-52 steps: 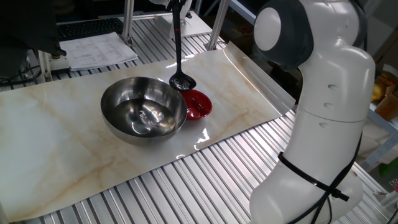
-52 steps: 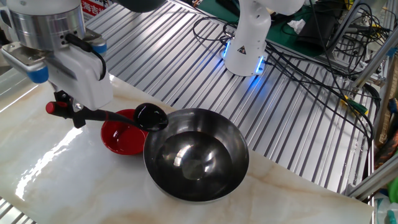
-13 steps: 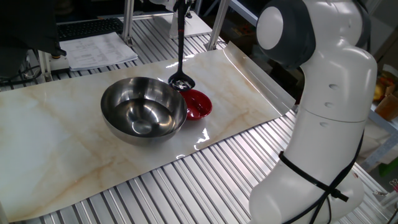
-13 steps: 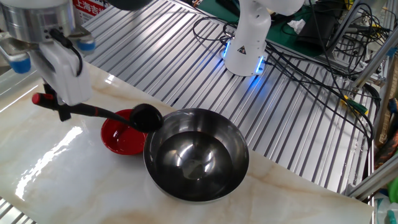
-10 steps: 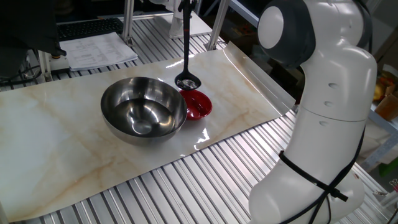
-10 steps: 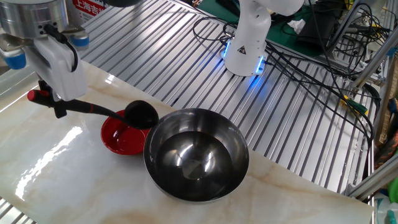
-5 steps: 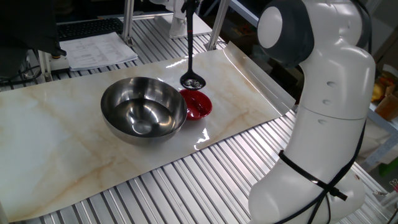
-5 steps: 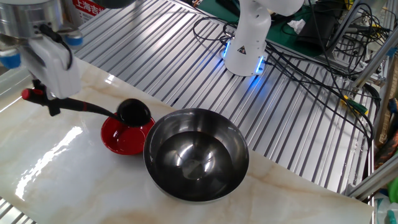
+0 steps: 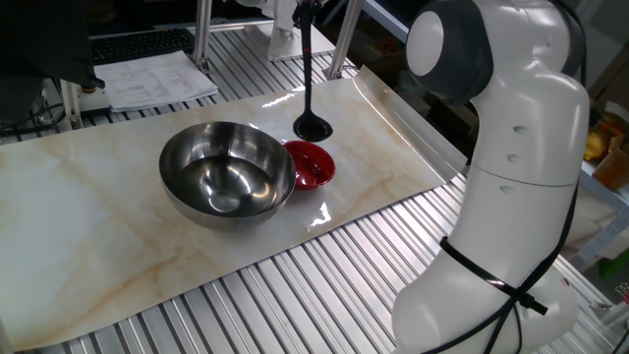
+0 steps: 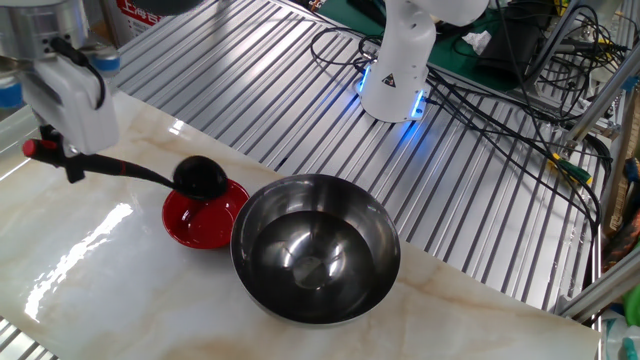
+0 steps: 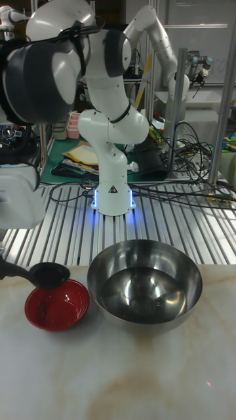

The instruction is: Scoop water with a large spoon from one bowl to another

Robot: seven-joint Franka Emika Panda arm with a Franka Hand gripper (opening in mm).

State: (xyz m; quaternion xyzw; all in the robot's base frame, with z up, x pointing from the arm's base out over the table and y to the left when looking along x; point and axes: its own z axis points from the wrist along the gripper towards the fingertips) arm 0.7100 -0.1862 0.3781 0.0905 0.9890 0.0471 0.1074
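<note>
- The pincer (image 10: 72, 165), at the left edge of the other fixed view, is clamped on the handle of the large spoon (image 10: 150, 176) near its red-marked end.
- The spoon's black scoop hangs over the far rim of the small red bowl (image 10: 205, 220), left of centre.
- The steel bowl (image 10: 316, 248) sits mid-frame on the marbled desk (image 10: 90, 270), just beside the red one.
- Water shows only as glints inside the steel bowl.

Looked like a robotics lab: ribbed aluminium bench (image 10: 250, 90), tangled cables (image 10: 520, 70) at upper right, second robot base (image 10: 395, 75) glowing blue, papers (image 9: 157, 79) upper left.
</note>
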